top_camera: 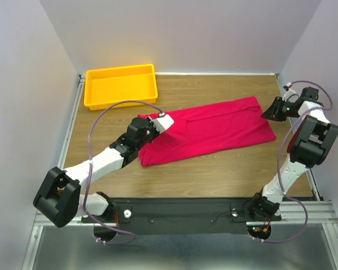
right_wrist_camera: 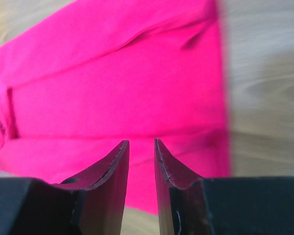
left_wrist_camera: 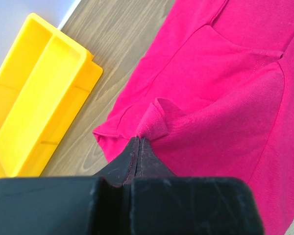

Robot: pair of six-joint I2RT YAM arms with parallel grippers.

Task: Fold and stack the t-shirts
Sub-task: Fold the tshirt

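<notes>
One crimson-pink t-shirt (top_camera: 211,132) lies flat on the wooden table, folded lengthwise into a long band running from near left to far right. My left gripper (top_camera: 162,120) is shut on a raised fold at the shirt's left end, next to the sleeve; the left wrist view shows its closed tips (left_wrist_camera: 139,139) pinching the cloth (left_wrist_camera: 225,98). My right gripper (top_camera: 265,114) is at the shirt's right end, just off its edge. In the right wrist view its jaws (right_wrist_camera: 141,143) stand slightly apart and empty above the cloth (right_wrist_camera: 112,93).
A yellow plastic tray (top_camera: 121,85) stands at the back left, also in the left wrist view (left_wrist_camera: 39,107). Bare wood (top_camera: 225,169) lies in front of the shirt. White walls close in the back and sides.
</notes>
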